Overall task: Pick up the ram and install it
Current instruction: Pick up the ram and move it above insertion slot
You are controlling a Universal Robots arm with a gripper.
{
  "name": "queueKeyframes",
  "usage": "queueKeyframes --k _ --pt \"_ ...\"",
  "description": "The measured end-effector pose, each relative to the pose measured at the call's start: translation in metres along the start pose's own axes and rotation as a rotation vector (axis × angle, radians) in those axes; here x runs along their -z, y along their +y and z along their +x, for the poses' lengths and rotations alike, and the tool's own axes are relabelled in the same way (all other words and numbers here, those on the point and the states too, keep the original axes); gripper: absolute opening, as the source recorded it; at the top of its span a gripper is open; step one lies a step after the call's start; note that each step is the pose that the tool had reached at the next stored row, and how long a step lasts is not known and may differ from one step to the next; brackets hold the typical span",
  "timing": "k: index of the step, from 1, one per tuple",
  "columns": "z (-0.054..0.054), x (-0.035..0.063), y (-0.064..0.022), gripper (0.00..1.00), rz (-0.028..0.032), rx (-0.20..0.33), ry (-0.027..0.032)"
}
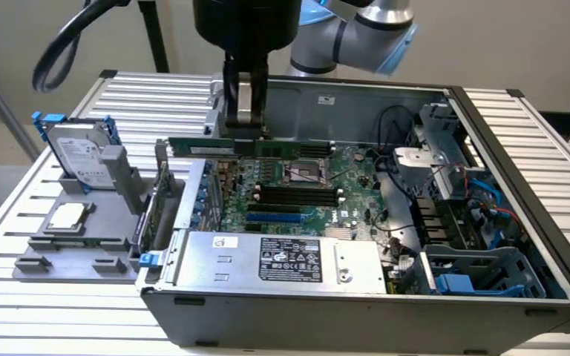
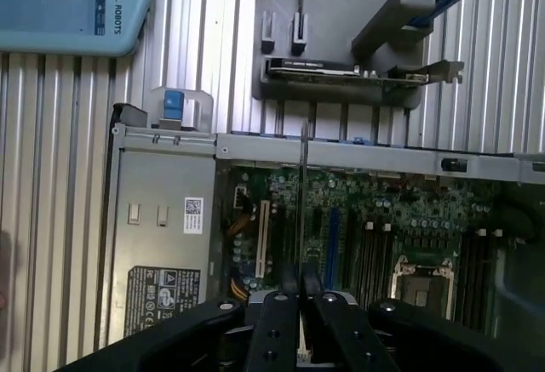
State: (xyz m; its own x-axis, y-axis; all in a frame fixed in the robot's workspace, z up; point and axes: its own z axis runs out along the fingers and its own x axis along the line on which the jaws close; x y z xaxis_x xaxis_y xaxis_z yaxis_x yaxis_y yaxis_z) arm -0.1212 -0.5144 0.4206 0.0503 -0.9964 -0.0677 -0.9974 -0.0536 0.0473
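The ram point(image 1: 285, 147), a long thin green stick, hangs level above the motherboard point(image 1: 355, 185) inside the open computer case point(image 1: 364, 311). My gripper point(image 1: 249, 135) reaches down from above and is shut on the ram a little toward its end on the exterior view's right. In the wrist view the ram point(image 2: 303, 193) shows edge-on as a thin line running out from between my gripper's point(image 2: 300, 285) black fingers point(image 2: 281, 304). The black memory slots point(image 1: 295, 194) lie below and in front of the stick, beside the processor socket point(image 1: 305, 173).
A grey fixture point(image 1: 77, 248) on the exterior view's left carries a hard drive in a blue caddy point(image 1: 79, 152), a silver processor chip point(image 1: 67, 216) and an upright expansion card point(image 2: 341, 70). The power supply point(image 1: 265, 256) fills the case front. Cables and a drive cage point(image 1: 444, 178) crowd the right.
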Motion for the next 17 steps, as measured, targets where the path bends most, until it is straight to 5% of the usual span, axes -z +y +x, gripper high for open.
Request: queueKeyframes --k 17 --pt "-0.036 -0.0069 -0.0430 0.14 0.0000 0.000 0.0009"
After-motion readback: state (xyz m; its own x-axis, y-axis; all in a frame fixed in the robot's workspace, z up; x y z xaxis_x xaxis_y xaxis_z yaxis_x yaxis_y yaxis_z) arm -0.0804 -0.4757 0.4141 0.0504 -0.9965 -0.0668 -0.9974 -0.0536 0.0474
